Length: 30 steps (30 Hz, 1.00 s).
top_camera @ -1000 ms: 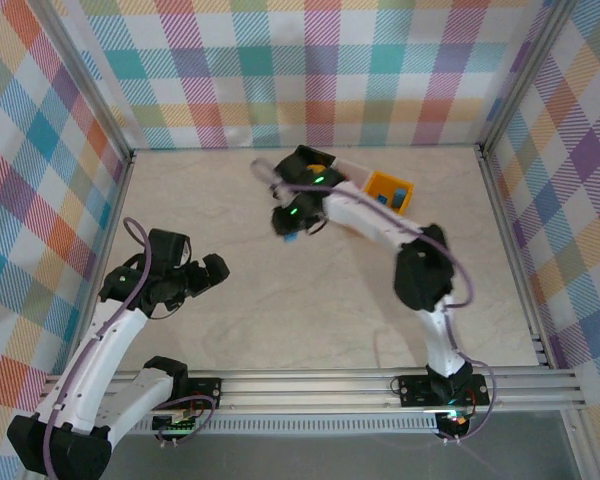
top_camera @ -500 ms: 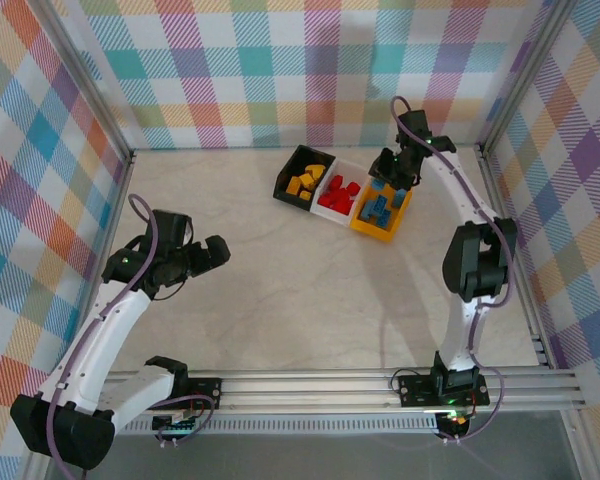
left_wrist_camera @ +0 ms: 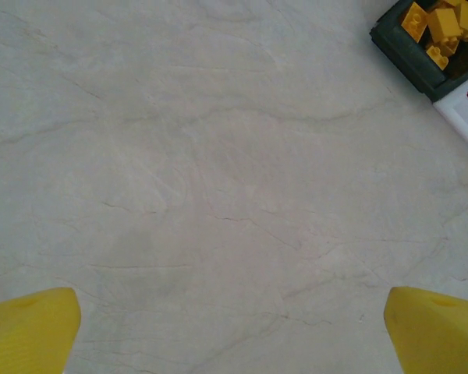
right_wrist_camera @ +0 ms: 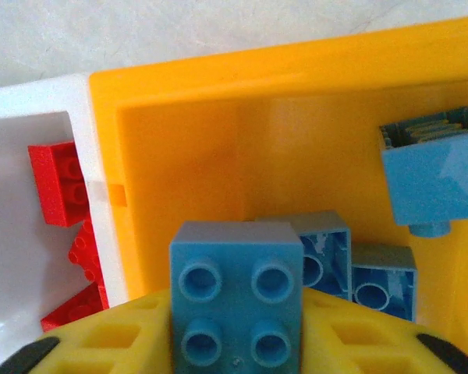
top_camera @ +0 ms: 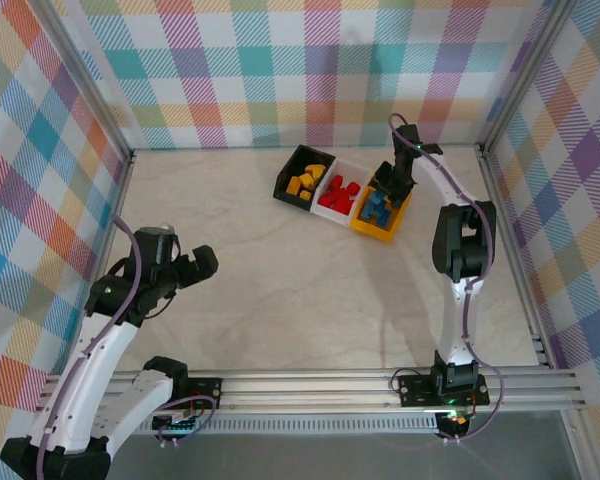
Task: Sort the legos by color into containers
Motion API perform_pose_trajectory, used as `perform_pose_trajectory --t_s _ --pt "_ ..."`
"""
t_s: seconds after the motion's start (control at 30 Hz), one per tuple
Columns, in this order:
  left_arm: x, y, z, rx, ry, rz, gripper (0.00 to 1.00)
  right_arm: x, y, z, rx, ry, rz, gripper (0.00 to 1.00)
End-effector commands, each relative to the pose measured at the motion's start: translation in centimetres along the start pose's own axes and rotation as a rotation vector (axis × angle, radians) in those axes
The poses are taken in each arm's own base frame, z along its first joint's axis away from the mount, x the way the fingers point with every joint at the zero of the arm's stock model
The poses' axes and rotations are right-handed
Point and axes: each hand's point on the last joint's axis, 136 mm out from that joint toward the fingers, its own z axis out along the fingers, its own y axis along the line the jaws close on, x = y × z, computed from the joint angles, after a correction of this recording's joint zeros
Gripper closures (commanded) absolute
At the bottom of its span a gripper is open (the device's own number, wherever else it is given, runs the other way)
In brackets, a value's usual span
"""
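We're seeing one blue brick (right_wrist_camera: 236, 300) between the fingers of the right gripper (right_wrist_camera: 235, 354), over the orange bin (right_wrist_camera: 179, 125); can't tell if it's clamped. Three more blue bricks (right_wrist_camera: 433, 175) are lying inside it. The left gripper (left_wrist_camera: 234, 331) is hanging wide open, empty, well left of it.

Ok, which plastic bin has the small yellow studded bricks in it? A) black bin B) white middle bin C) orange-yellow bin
A: the small yellow studded bricks lie piled inside the black open-top plastic bin, at the end of the row.
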Motion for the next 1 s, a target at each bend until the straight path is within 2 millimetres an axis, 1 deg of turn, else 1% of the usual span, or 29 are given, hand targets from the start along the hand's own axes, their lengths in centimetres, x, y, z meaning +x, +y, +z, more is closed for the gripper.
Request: perform_pose_trajectory --t_s 0.0,0.13,0.2,0.4,0.53,0.63,0.7,0.77,0.87,0.97 --pt "0.0 1.3 -0.2 -0.042 -0.031 0.011 0.0 -0.9 0.8 -0.3 -0.03 -0.017 0.028 0.49" --pt "0.1 1.3 0.0 -0.037 -0.04 0.012 0.0 -0.8 0.7 -0.7 -0.025 -0.019 0.024 0.37" --pt "0.1 1.3 0.2 -0.038 -0.039 0.011 0.0 -0.6 0.5 -1.0 -0.022 -0.02 0.02 0.33" --pt "-0.3 0.8 0.8 -0.016 -0.06 0.011 0.0 0.1 0.8 -3.6 -0.057 -0.06 -0.019 0.27" --pt "-0.8 0.3 1.4 0.01 -0.087 0.012 0.0 1.2 0.8 -6.4 -0.088 -0.089 -0.068 0.23" --pt "-1.7 -0.3 1.7 0.024 -0.114 0.011 0.0 2.4 0.8 -8.7 -0.122 -0.101 -0.122 0.2" --pt "-2.2 -0.7 1.9 0.034 -0.125 0.013 0.0 3.4 1.1 -10.3 -0.158 -0.103 -0.168 0.14" --pt "-2.8 -1.2 2.1 0.045 -0.132 0.013 0.0 4.5 1.3 -11.9 -0.196 -0.103 -0.225 0.0" --pt "-3.5 -1.8 2.3 0.053 -0.137 0.004 0.0 5.7 1.2 -14.3 -0.23 -0.146 -0.306 0.0" --pt "-4.2 -1.8 2.4 0.038 -0.156 -0.017 0.0 6.2 1.3 -17.1 -0.271 -0.249 -0.421 0.0"
